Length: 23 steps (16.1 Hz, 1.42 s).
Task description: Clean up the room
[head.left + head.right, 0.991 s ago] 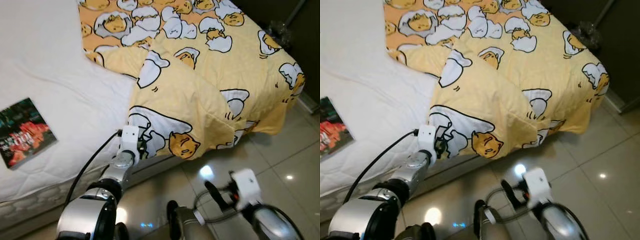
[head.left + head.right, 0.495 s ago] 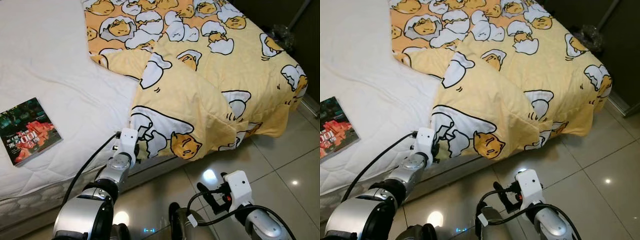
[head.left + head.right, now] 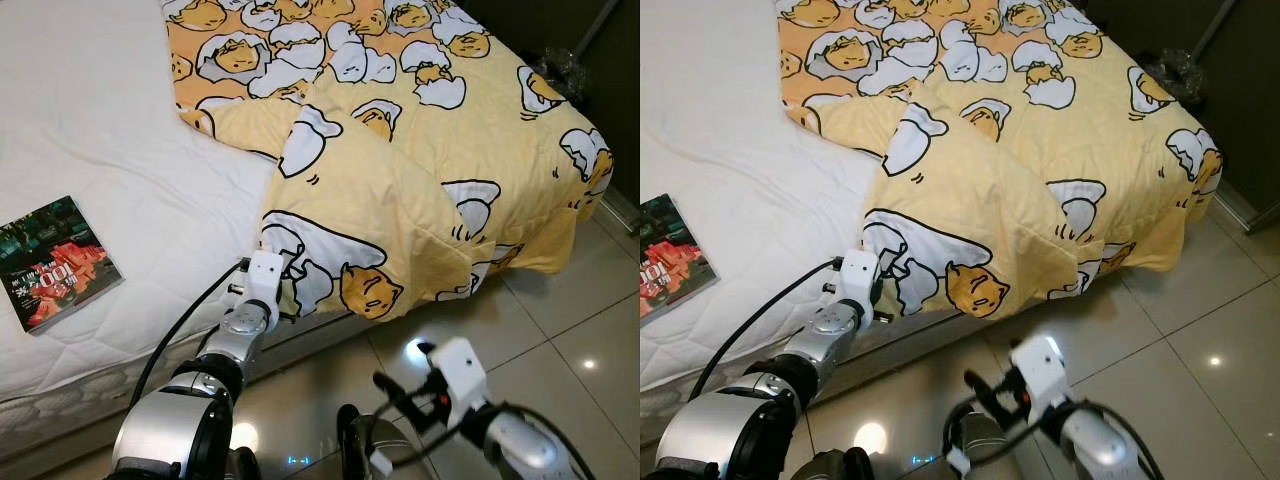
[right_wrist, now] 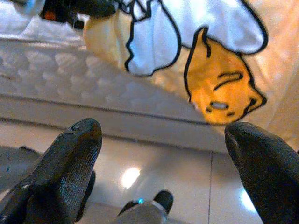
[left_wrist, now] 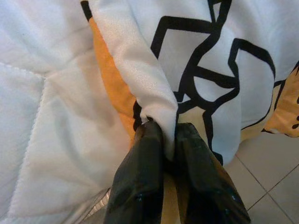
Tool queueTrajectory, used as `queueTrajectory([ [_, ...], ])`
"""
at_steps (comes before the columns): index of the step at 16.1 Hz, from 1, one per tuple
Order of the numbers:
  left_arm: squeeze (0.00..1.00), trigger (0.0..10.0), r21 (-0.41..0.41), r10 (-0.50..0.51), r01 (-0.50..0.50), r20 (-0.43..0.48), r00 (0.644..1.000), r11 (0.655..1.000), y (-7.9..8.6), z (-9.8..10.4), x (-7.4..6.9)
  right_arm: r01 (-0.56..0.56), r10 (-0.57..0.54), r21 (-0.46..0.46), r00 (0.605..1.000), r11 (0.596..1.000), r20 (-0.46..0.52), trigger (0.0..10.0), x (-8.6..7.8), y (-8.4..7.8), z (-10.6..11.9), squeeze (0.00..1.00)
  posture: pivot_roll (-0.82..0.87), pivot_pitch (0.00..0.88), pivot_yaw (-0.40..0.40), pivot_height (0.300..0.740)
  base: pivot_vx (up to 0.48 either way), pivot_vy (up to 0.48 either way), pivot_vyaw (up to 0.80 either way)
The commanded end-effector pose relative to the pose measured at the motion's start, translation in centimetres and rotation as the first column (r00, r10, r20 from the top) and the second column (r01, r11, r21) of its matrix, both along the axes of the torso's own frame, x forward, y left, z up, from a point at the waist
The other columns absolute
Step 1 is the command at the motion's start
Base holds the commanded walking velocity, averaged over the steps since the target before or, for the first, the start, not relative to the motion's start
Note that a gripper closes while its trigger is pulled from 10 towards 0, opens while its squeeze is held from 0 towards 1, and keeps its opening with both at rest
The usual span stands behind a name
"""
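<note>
A yellow blanket (image 3: 400, 150) printed with egg cartoons lies crumpled over the right half of a white bed (image 3: 90, 110), one corner hanging past the mattress edge. My left gripper (image 5: 169, 148) is shut on the blanket's (image 5: 187, 60) lower corner at the bed's near edge; its wrist (image 3: 260, 290) shows there in the head views. My right gripper (image 4: 163, 144) is open, high over the tile floor, facing the bed's side and the hanging blanket (image 4: 205, 51). A book (image 3: 55, 260) with a dark green and red cover rests on the sheet at the left.
Glossy beige tiles (image 3: 590, 330) run along the bed's right side and foot. A dark wall or cabinet (image 3: 600, 60) stands at the far right, with a crinkled clear bag (image 3: 560, 65) beside it. The mattress side (image 4: 93, 88) is quilted white.
My right arm has swung leftwards and closer under the view. The left gripper keeps its hold on the blanket corner and has barely shifted.
</note>
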<state>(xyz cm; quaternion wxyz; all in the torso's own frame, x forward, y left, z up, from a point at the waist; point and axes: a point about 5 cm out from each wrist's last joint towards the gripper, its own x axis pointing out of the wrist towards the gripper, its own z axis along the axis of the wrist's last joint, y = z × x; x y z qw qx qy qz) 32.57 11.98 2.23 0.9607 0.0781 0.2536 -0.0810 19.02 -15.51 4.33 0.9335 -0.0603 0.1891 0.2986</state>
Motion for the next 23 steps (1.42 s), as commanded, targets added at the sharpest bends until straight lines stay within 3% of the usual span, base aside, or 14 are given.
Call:
queueTrajectory([
  [1,0.0,0.0,-0.01,-0.023,0.023,0.008,1.0,1.0,-0.4,0.2,0.2,0.005,-0.005,0.0,1.0,1.0,0.002,10.0,-0.2,-0.3,0.2,0.0,-0.35,0.164,-0.033,0.74,0.0,0.0,0.0],
  [5,0.0,0.0,0.03,-0.1,0.101,-0.026,0.995,0.994,-0.7,-0.6,-0.6,-0.002,0.002,0.002,1.0,1.0,-0.002,10.0,-0.2,-0.4,0.2,0.0,-0.35,0.171,-0.037,0.74,0.0,0.0,0.0],
  [7,0.0,0.0,0.089,-0.142,0.147,-0.056,0.988,0.985,-0.3,-1.5,-1.3,0.001,-0.001,0.002,1.0,1.0,-0.007,10.0,-0.2,-0.3,0.1,0.0,-0.35,0.169,-0.033,0.74,0.0,0.0,0.0],
  [9,0.0,0.0,0.159,-0.206,0.214,-0.063,0.976,0.964,-0.2,-1.8,-1.7,0.003,-0.003,0.001,1.0,1.0,-0.009,10.0,-0.3,-0.4,0.0,0.0,-0.35,0.164,-0.028,0.74,0.0,0.0,0.0],
  [11,0.0,0.0,0.265,-0.314,0.332,-0.112,0.943,0.905,0.7,-3.0,-3.0,0.006,-0.006,0.0,1.0,1.0,-0.012,10.0,-0.4,-0.4,-0.2,0.0,-0.34,0.151,-0.014,0.74,0.0,0.0,0.0],
  [12,0.0,0.0,0.296,-0.358,0.4,-0.187,0.915,0.867,2.4,-4.9,-5.3,0.007,-0.007,-0.001,1.0,1.0,-0.018,10.0,-0.6,-0.4,-0.4,0.0,-0.32,0.146,-0.011,0.74,0.0,0.0,0.0],
  [13,0.0,0.0,0.299,-0.365,0.418,-0.218,0.905,0.858,3.3,-5.8,-6.5,0.006,-0.006,-0.001,1.0,1.0,-0.022,10.0,-0.7,-0.4,-0.5,0.0,-0.31,0.141,-0.009,0.74,0.0,0.0,0.0],
  [14,0.0,0.0,0.304,-0.37,0.427,-0.228,0.901,0.852,3.7,-6.1,-7.1,0.005,-0.005,0.0,1.0,1.0,-0.023,10.0,-0.7,-0.4,-0.5,0.0,-0.31,0.141,-0.009,0.74,0.0,0.0,0.0],
  [15,0.0,0.0,0.321,-0.408,0.47,-0.244,0.88,0.822,4.4,-6.8,-8.4,0.001,-0.001,0.003,1.0,1.0,-0.025,10.0,-0.7,-0.4,-0.6,0.0,-0.3,0.136,-0.009,0.74,0.0,0.0,0.0],
  [18,0.0,0.0,0.283,-0.488,0.559,-0.287,0.825,0.779,5.0,-8.6,-12.0,-0.016,0.016,0.008,1.0,1.0,-0.025,10.0,-0.3,-0.1,-0.7,0.0,-0.27,0.119,-0.011,0.74,0.0,0.0,0.0],
  [22,0.0,0.0,0.232,-0.479,0.575,-0.362,0.799,0.784,6.0,-10.1,-15.4,-0.026,0.026,0.005,0.999,1.0,-0.029,10.0,-0.3,-0.1,-0.8,0.0,-0.27,0.109,-0.01,0.74,0.0,0.0,0.0],
  [23,0.0,0.0,0.183,-0.463,0.56,-0.392,0.795,0.808,5.8,-11.0,-17.4,-0.028,0.028,0.004,0.999,1.0,-0.032,10.0,-0.3,-0.1,-0.9,0.0,-0.27,0.105,-0.01,0.74,0.0,0.0,0.0],
])
